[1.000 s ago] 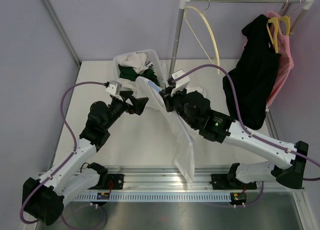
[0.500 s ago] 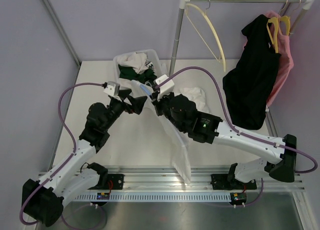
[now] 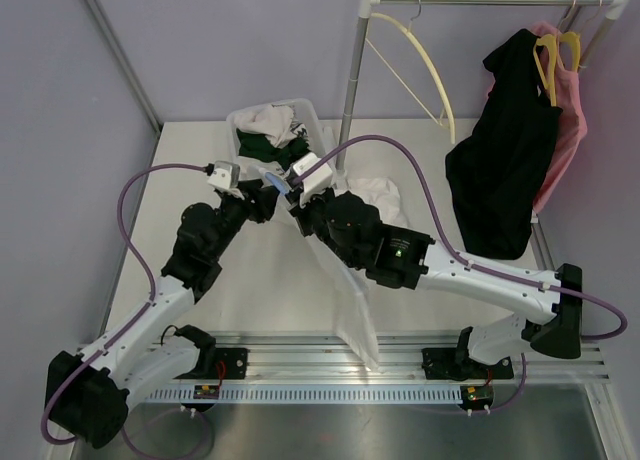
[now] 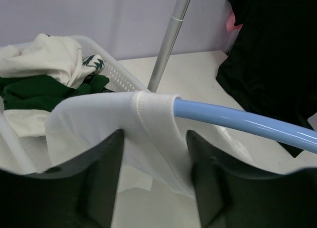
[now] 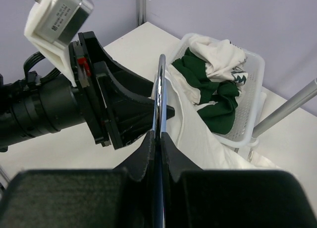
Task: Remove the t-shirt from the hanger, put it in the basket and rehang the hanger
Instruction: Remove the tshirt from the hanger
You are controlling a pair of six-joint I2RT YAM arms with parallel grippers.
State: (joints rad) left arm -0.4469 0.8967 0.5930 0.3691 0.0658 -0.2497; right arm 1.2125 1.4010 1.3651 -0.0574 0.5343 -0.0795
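A white t-shirt (image 3: 352, 280) hangs from a light-blue hanger (image 3: 279, 183) held above the table and drapes down toward the front rail. My right gripper (image 5: 159, 136) is shut on the hanger's chrome hook (image 5: 160, 89); in the top view it (image 3: 300, 198) sits just right of the left gripper (image 3: 264, 202). In the left wrist view the t-shirt's shoulder hem (image 4: 148, 109) lies over the blue hanger arm (image 4: 237, 120). My left gripper (image 4: 154, 134) straddles that cloth, its jaws part-way in, with table still showing between them.
A white basket (image 3: 318, 120) of white and green clothes stands just behind the grippers. To the right of it rises a rack pole (image 3: 352, 80) with a bare cream hanger (image 3: 425, 70). A black garment (image 3: 505, 170) and a pink one (image 3: 570, 130) hang at the right. A white cloth (image 3: 385, 190) lies on the table.
The right gripper has carried the hanger and t-shirt left toward the left gripper. The left jaws, wide before, have narrowed around the t-shirt's shoulder.
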